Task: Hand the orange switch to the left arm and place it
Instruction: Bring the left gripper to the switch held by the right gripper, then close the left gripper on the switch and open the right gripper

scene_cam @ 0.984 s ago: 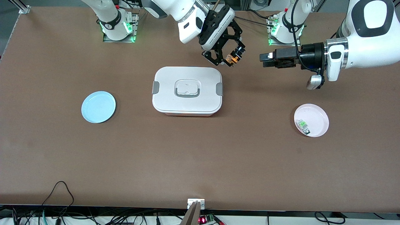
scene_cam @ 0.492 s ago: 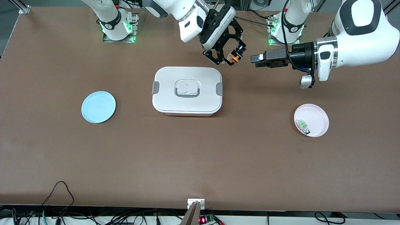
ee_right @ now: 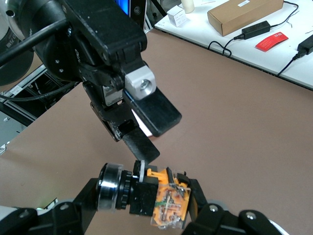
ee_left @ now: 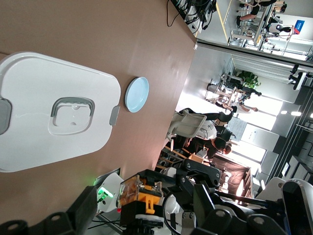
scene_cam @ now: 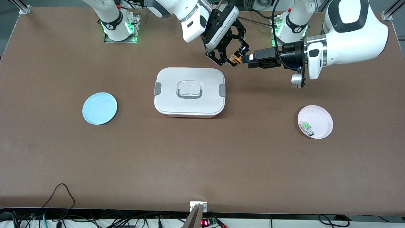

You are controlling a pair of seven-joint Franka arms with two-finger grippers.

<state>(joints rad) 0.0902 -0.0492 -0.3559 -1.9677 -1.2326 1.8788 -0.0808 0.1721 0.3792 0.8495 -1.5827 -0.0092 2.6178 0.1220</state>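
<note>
Up in the air, the right gripper [scene_cam: 235, 57] clamps the orange switch [scene_cam: 234, 59] over bare table [scene_cam: 202, 164] just beside the white lidded box [scene_cam: 189, 92], toward the robots' bases. Level with it, the left gripper [scene_cam: 248, 60] has its fingers [ee_right: 146, 110] parted wide, their tips close to the switch. A blue plate [scene_cam: 99, 108] and a pink plate [scene_cam: 319, 118], holding a green-and-clear component [scene_cam: 307, 127], lie at either end
</note>
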